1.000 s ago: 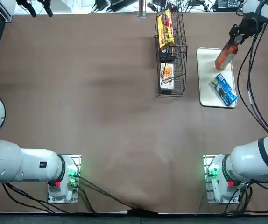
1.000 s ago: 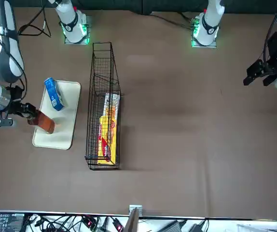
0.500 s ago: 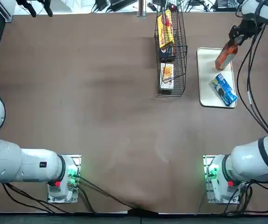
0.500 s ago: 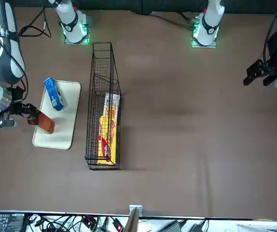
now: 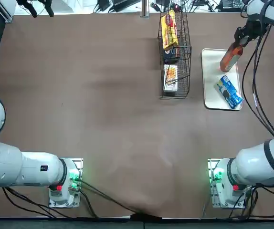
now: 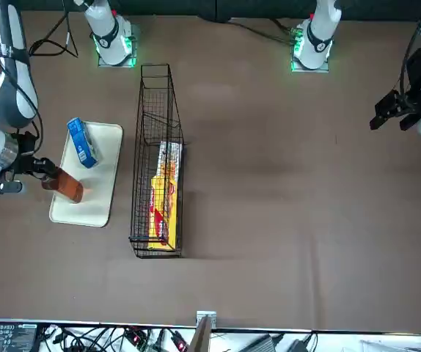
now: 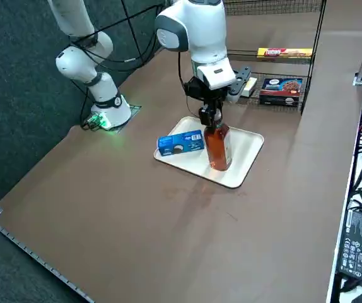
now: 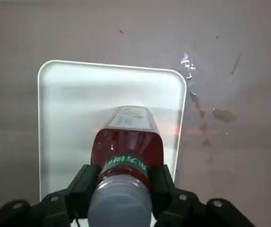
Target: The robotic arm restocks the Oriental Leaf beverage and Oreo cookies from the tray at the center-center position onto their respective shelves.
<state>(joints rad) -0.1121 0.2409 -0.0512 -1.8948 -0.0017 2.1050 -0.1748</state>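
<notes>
right end effector (image 8: 126, 182): fingers closed on the neck of the tea bottle (image 8: 131, 142), one on each side just below the cap (image 8: 121, 203); they stand apart only by the bottle's width. the right arm (image 7: 200, 38) reaches over the tray (image 7: 244, 148) from above.

bottle: upright or nearly so in the right side view, over the tray, reddish-brown tea inside, pale label on its side, green band near the neck. whether its base touches the tray cannot be told.

oreo packet (image 5: 230, 92): blue, lying on the tray near the bottle and apart from it, set at an angle to the tray's long sides, nearer the arms' bases than the bottle is. one corner reaches the tray's rim in the top view.

tray: white, flat, rounded corners, on the brown tabletop (image 5: 113, 119), between the rack (image 5: 184, 71) and the right arm's cables (image 5: 256, 81).

rack: black wire, to the left of the tray in the top view, well apart from the bottle. it holds a yellow packet (image 5: 169, 29), a dark blue and red box (image 7: 280, 91) and a white and orange packet (image 5: 170, 78).

tabletop: small brownish spots (image 8: 224, 115) beside the tray in the wrist view.
</notes>
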